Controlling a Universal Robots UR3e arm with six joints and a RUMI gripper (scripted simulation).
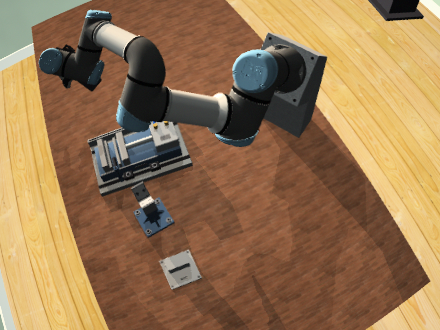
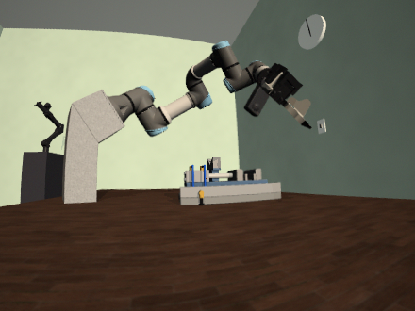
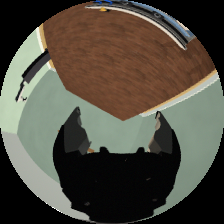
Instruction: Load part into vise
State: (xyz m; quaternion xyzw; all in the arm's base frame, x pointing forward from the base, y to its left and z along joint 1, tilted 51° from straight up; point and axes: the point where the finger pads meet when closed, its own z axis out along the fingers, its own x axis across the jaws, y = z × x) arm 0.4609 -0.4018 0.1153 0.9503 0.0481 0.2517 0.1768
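Probably stiff and fairly heavy, the pale grey, slotted metal-looking block (image 1: 185,276) sits on the light grey square plate (image 1: 196,276), well apart from the wide-open, empty black pincer (image 1: 67,66) (image 2: 306,116) (image 3: 119,109); smooth sides could slip, so grip mid-length, below the slot

The grey block (image 1: 181,274) lies on the infeed plate (image 1: 195,275), dark strip showing.

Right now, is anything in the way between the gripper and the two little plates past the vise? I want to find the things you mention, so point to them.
Yes. Seen from the top, the vise (image 1: 137,146) (image 2: 250,182) (image 3: 157,15) lies across the straight line to the blue plate (image 1: 164,214) and grey plate (image 1: 195,275). The gripper (image 1: 67,84) (image 2: 307,124) (image 3: 119,109) is higher, so it could probably pass over.
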